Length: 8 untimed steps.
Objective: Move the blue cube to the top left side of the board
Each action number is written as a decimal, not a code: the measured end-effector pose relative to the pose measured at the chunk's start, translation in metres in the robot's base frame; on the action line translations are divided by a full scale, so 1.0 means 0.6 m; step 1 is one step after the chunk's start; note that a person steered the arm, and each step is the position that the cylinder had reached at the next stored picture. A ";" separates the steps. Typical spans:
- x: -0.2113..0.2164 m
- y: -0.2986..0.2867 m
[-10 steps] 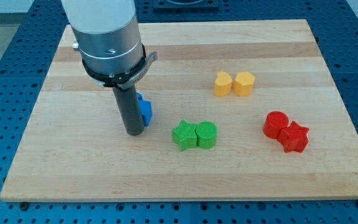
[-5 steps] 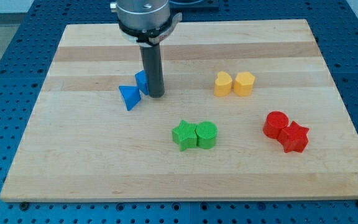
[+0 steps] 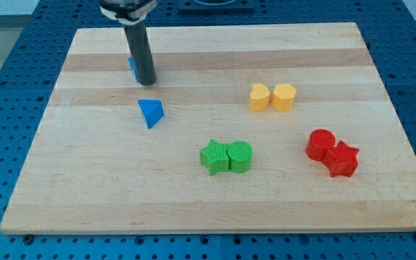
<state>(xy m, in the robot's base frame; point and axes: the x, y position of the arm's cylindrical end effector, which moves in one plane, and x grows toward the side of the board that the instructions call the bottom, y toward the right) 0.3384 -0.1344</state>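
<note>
The blue cube (image 3: 132, 67) sits near the view's top left of the wooden board (image 3: 85, 166), mostly hidden behind my rod; only a sliver shows at the rod's left side. My tip (image 3: 146, 82) rests on the board right against the cube's right side. A blue triangular block (image 3: 150, 113) lies apart, a little below my tip.
Two yellow blocks (image 3: 271, 97) sit side by side at the view's centre right. A green star block (image 3: 213, 157) touches a green cylinder (image 3: 240, 156) at lower centre. A red cylinder (image 3: 320, 144) touches a red star block (image 3: 341, 159) at lower right.
My rod has moved up and to the left, pushing the blue cube with it toward the board's top left. The blue triangular block stayed behind where it was.
</note>
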 end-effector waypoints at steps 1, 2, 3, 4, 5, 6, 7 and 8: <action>-0.039 -0.013; -0.077 -0.022; -0.115 -0.035; -0.146 -0.052; -0.155 -0.063; -0.155 -0.063; -0.155 -0.060; -0.155 -0.060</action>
